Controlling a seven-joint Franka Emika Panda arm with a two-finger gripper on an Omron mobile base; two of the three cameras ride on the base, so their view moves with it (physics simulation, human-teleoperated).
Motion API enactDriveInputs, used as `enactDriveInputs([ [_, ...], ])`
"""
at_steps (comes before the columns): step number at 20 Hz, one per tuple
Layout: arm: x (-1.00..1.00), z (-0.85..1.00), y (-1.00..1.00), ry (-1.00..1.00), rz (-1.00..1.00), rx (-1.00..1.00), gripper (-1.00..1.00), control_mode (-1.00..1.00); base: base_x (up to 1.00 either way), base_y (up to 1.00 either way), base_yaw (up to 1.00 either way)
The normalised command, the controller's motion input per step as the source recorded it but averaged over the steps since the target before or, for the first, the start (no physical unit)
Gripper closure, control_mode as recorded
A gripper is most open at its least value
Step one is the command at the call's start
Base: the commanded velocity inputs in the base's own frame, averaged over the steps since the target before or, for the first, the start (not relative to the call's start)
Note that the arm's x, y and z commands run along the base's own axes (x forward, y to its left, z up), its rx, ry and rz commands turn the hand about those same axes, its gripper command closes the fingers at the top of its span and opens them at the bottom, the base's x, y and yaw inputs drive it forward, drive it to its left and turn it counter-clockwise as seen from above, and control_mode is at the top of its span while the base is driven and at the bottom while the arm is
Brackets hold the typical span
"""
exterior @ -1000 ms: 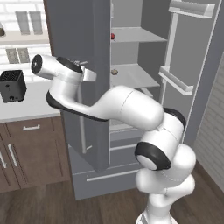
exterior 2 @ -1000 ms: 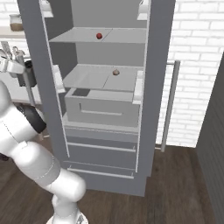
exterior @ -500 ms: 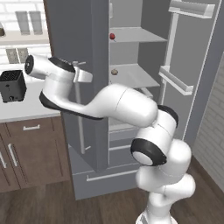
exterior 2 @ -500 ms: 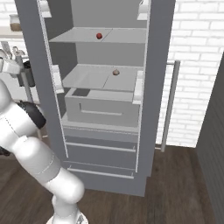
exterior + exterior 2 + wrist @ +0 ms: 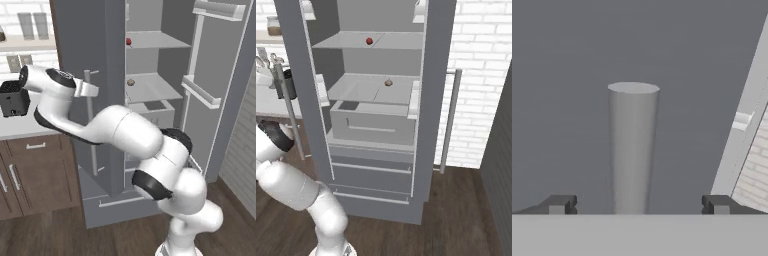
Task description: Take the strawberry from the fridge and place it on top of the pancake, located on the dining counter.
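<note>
Between my gripper's (image 5: 637,205) wide-apart jaws I see the fridge door handle (image 5: 632,150), clear of both fingertips (image 5: 559,204), nothing grasped. Inside the open fridge (image 5: 431,100), the strawberry (image 5: 369,41) sits on the top shelf, a brownish lump (image 5: 388,83) on the shelf below

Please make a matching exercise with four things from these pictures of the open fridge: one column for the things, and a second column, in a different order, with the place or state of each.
Things:
1. strawberry
2. brownish lump
3. gripper
4. drawer

Places or states:
A. open, astride the door handle
B. on the upper shelf
C. under the lower shelf
D. on the lower shelf

Pairs: 1-B, 2-D, 3-A, 4-C
</note>
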Motion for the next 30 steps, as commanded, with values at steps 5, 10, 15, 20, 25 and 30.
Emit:
enactDriveInputs([
  [5,-0.82,0.0,-0.09,0.0,0.04,0.0,-1.0,-1.0,0.0,0.0,0.0],
  [10,-1.0,0.0,-0.51,0.0,0.23,0.08,-1.0,-1.0,0.0,0.0,0.0],
  [15,-1.0,-0.24,-1.0,0.0,0.38,0.4,-1.0,-1.0,0.0,0.0,0.0],
  [20,-0.91,-0.25,-1.0,-0.03,0.36,0.5,-1.0,-1.0,0.0,0.0,0.0],
  [25,-0.08,-0.17,-1.0,0.01,0.33,0.4,-1.0,-1.0,0.0,0.0,0.0],
  [30,0.41,0.0,-1.0,0.0,0.18,0.55,-1.0,-1.0,0.0,0.0,0.0],
])
